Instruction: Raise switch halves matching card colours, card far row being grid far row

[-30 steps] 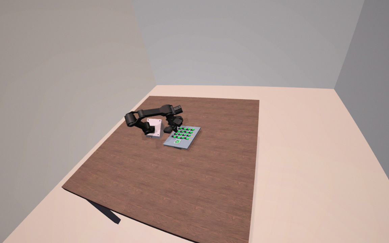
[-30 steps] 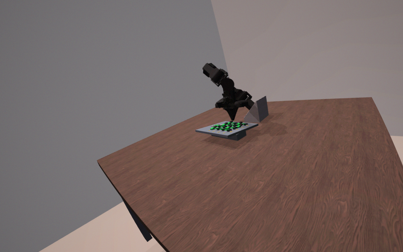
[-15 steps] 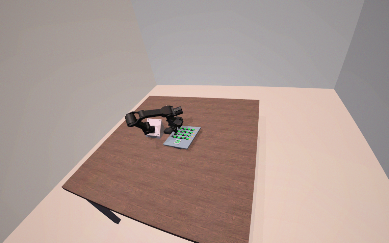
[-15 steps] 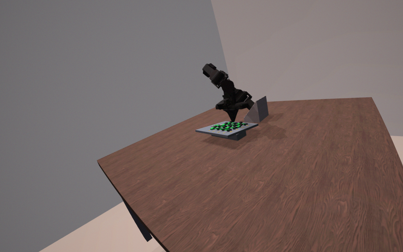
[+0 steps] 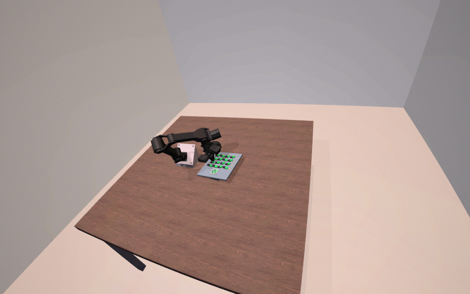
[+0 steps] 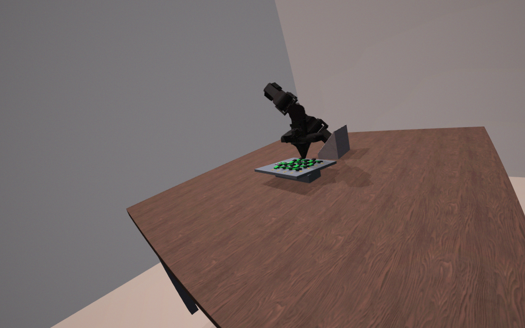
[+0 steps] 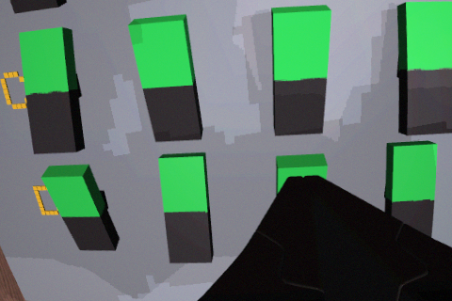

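Note:
My gripper (image 5: 213, 160) (image 6: 303, 157) (image 7: 301, 191) is shut and empty. Its tip is low over the grey panel (image 5: 225, 174) (image 6: 265, 168) (image 7: 231, 56), at the third switch (image 7: 301, 161) from the left in the bottom row of the wrist view. It hides that switch's dark half; I cannot tell whether it touches. To its left are the second switch (image 7: 184, 183) and the first switch (image 7: 74, 196); to its right is the fourth switch (image 7: 411, 171). The first and third show a broader dark-green end strip. The small card (image 5: 213, 171) lies beside the grid, outside the wrist view.
The panel stands on the brown wooden table (image 5: 258, 204) (image 6: 337, 244). The arm's pale wedge-shaped base (image 5: 189, 150) (image 6: 340, 142) is behind the panel in the exterior view. More switches stand in the rows above the gripper in the wrist view. Yellow letters mark the left side.

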